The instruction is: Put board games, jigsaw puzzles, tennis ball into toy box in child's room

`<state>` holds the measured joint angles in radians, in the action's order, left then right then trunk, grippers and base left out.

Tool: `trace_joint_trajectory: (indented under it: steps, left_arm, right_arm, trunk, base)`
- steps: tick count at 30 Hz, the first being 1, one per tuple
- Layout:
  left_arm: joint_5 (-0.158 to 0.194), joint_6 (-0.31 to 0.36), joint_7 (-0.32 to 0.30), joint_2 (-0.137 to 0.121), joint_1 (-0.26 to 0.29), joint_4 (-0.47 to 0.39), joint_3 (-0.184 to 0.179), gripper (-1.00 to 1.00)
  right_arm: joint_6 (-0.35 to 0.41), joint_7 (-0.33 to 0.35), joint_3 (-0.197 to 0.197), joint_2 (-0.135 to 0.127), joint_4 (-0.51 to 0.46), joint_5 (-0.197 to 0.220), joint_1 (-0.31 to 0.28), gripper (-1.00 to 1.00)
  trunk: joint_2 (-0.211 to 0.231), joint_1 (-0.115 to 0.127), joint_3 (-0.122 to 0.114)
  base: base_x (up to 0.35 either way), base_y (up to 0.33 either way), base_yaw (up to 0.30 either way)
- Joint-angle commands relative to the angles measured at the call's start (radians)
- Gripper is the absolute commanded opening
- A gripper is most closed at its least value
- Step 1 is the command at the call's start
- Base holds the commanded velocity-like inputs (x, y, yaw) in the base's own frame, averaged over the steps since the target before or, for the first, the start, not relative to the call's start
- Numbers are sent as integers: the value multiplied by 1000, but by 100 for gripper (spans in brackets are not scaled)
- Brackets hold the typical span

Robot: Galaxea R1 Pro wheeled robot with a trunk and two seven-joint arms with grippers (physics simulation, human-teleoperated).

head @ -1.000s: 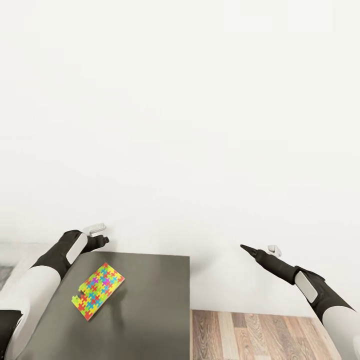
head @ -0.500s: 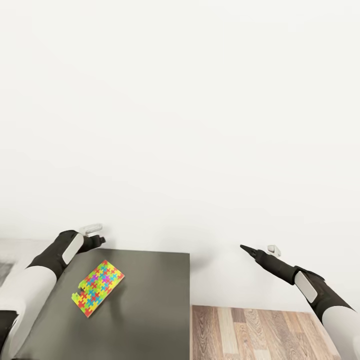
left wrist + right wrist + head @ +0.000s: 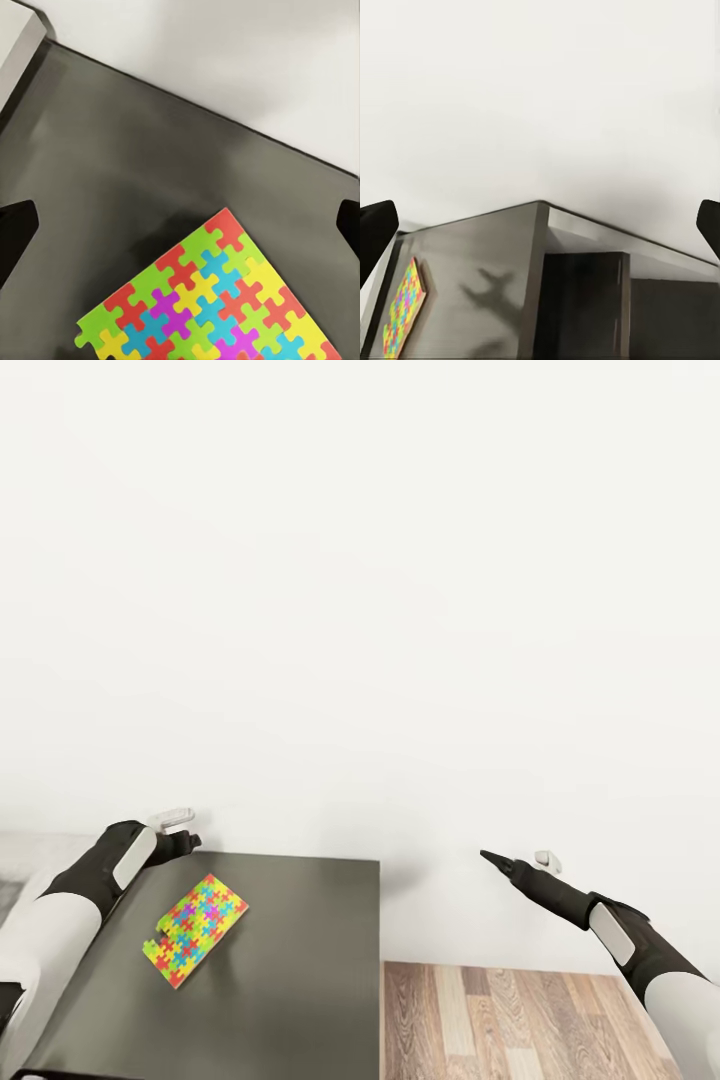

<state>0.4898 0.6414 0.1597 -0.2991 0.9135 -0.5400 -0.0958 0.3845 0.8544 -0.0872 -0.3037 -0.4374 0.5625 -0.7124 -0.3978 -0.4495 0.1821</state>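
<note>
Meanwhile the left gripper [image 3: 180, 830], jaws spread wide and empty, had drifted back from the puzzle [image 3: 195, 929] on the table [image 3: 300, 960]; the right gripper [image 3: 500, 860] hung open, so no grasp yet.

Jigsaw puzzle [image 3: 217, 304] on the dark table [image 3: 97, 157].
Sheet flat, white wall [image 3: 247, 60] behind; gripper fingertips [image 3: 15, 229] wide apart.

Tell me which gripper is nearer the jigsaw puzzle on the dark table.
Left. The left gripper hovers over the table's far left edge, just beyond the jigsaw puzzle. The right gripper hangs off the table's right side, over the floor, well away from it.
</note>
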Motion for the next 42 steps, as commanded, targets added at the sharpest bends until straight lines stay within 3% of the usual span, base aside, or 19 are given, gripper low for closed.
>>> trace_joint_trajectory:
  steps: [1, 16, 20, 23, 26, 30, 42]
  left_arm:
    - [10, 3, 8, -2, 1, -1, -8, 100]
    - [10, 4, 1, -3, 1, -1, -12, 100]
    - [10, 15, -70, -16, 1, -1, -14, 100]
    - [9, 28, -172, -42, 1, 2, -15, 100]
    - [8, 33, -229, -60, 1, 6, -16, 100]
    - [8, 36, -263, -79, 1, 10, -16, 100]
    - [7, 37, -272, -91, 1, 11, -18, 100]
  right_arm:
    - [12, 2, -2, 0, 0, 6, -1, 100]
    - [31, 1, -2, 1, 0, 7, -1, 100]
    - [31, 0, -2, 1, 0, 7, -1, 100]
    - [31, 0, -2, 1, 0, 7, -1, 100]
    - [31, 0, -2, 1, 0, 7, -1, 100]
    - [31, 0, -2, 1, 0, 7, -1, 100]
    - [31, -1, -2, 2, 0, 7, -1, 100]
  trunk:
    - [-2, -1, 4]
    - [-2, -1, 28]
    - [-2, -1, 35]
    - [-2, -1, 40]
    - [-2, -1, 45]
    - [-2, -1, 52]
    - [-2, -1, 71]
  base:
    - [0, 0, 0]
    - [0, 0, 0]
    - [0, 0, 0]
    - [0, 0, 0]
    - [0, 0, 0]
    - [0, 0, 0]
    - [0, 0, 0]
